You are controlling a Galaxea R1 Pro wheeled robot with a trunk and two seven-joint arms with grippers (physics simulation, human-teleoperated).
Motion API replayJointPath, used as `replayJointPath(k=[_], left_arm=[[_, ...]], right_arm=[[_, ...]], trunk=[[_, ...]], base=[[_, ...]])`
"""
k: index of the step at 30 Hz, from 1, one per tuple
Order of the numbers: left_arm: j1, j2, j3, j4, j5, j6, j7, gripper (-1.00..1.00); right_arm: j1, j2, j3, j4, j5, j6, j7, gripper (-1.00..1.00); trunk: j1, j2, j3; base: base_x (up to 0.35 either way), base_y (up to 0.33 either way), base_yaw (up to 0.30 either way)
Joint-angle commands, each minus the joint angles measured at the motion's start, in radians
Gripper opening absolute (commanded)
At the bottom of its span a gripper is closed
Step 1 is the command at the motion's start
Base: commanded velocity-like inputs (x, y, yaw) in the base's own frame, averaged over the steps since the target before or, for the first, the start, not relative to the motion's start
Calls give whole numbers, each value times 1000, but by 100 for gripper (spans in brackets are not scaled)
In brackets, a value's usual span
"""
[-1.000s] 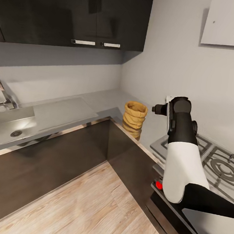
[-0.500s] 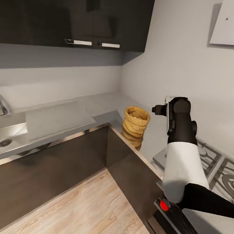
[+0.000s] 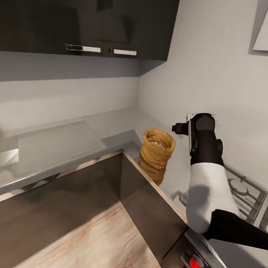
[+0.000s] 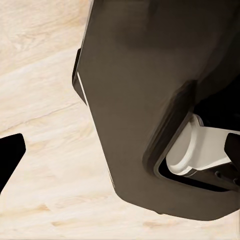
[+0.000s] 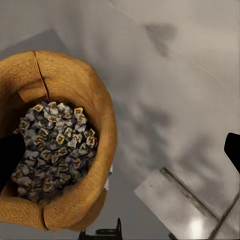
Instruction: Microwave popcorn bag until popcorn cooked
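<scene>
While the view moves forward since a second ago, your right gripper [image 5: 120, 150], fingers spread, hangs beside the bag [image 3: 156, 150]; left gripper's [image 4: 120, 160] state: cannot tell.

Popcorn bag [image 3: 157, 148], tan-brown wrinkled sack with rolled rim, stands upright and open near the inner corner of the pale grey countertop [image 3: 114, 123], close to its front edge, holding a heap of small whitish-grey popcorn [image 5: 52, 145] pieces with orange-brown centres.
</scene>
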Motion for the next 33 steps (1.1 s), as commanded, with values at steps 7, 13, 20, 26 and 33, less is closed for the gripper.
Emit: replayJointPath(k=[7,13,20,26,33], left_arm=[[0,0,0,-1,5,-3,0,100],[0,0,1,-1,5,-4,0,100],[0,0,2,-1,3,-6,0,100],[0,0,3,-1,5,-6,0,100],[0,0,3,-1,5,-6,0,100]], right_arm=[[-1,1,-3,5,1,2,10,100],[-1,1,-4,54,3,2,10,100],[-1,1,-6,210,5,2,9,100],[-1,1,-7,248,5,2,13,100],[-1,1,-8,244,5,2,12,100]], trunk=[[1,-1,-1],[1,-1,-1],[1,-1,-1],[1,-1,-1],[1,-1,-1]], base=[[221,0,0],[113,0,0],[6,0,0],[0,0,0],[0,0,0]])
